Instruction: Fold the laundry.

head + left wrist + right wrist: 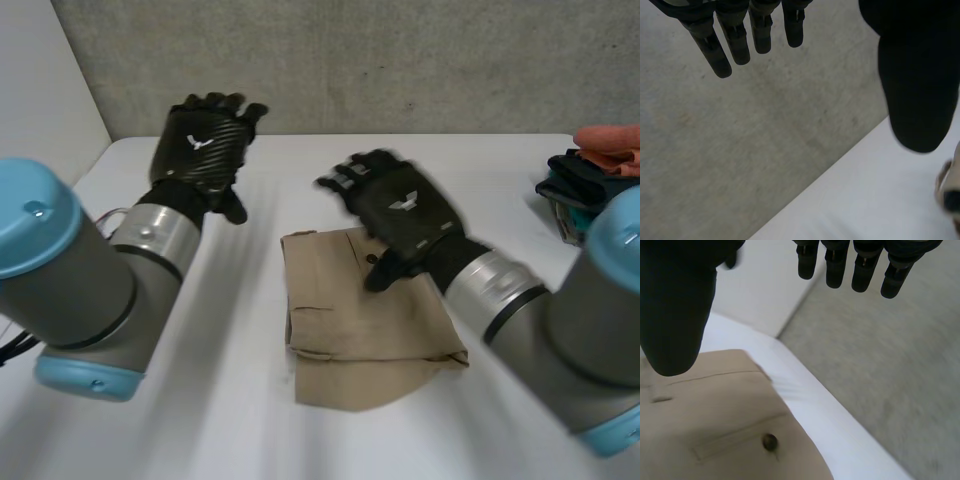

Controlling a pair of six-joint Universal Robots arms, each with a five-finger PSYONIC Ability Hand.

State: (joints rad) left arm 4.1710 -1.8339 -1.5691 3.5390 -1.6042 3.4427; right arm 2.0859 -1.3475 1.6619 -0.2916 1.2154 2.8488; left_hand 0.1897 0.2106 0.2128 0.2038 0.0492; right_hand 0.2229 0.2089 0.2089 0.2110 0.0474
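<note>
Fingers (835, 270) straight, right hand (400, 215) over garment (360, 320)

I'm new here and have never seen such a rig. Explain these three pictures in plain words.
A two-armed robot stands at a white table, meant to fold laundry. The head view looks down from between the arms; each wrist view looks along its own palm. The left robot hand is raised and open, over the table. The right robot hand, also open, is above a folded tan garment with a pocket button. A pile of other clothes lies at the table's right edge. Nothing is held.
</note>
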